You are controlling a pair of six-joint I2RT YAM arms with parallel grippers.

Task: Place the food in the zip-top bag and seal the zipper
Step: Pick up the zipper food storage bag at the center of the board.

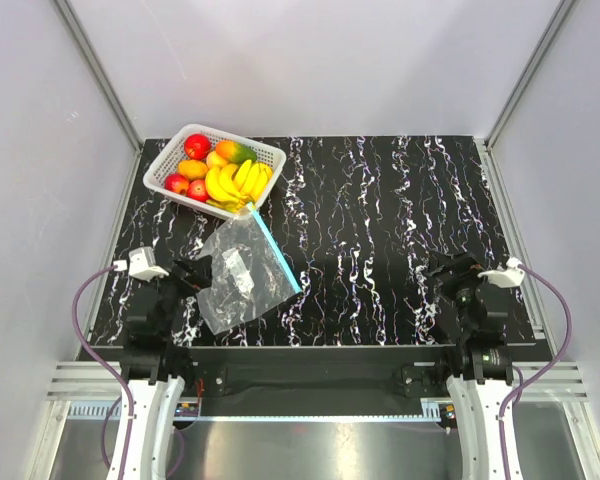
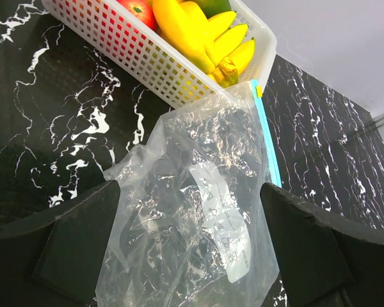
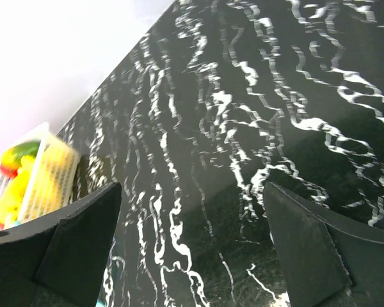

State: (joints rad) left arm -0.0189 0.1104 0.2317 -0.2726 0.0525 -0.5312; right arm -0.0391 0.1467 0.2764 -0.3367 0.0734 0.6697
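The clear zip-top bag [image 1: 242, 272] lies flat on the black marbled table, left of centre, its blue zipper [image 1: 276, 250] along the right edge. The food [image 1: 220, 170], bananas, red apples, a mango and orange fruits, sits in a white lattice basket [image 1: 166, 164] at the back left. My left gripper [image 1: 198, 272] is open at the bag's left edge; in the left wrist view its fingers [image 2: 77, 246] spread over the bag [image 2: 198, 217], with the zipper [image 2: 267, 144] and bananas [image 2: 198, 38] beyond. My right gripper [image 1: 442, 272] is open and empty at the right; its wrist view [image 3: 192, 256] shows bare table.
The basket [image 2: 147, 64] stands just beyond the bag's far corner. The table [image 1: 400, 220] is walled by grey panels at the back and sides. The right wrist view shows the basket [image 3: 48, 179] far off, blurred.
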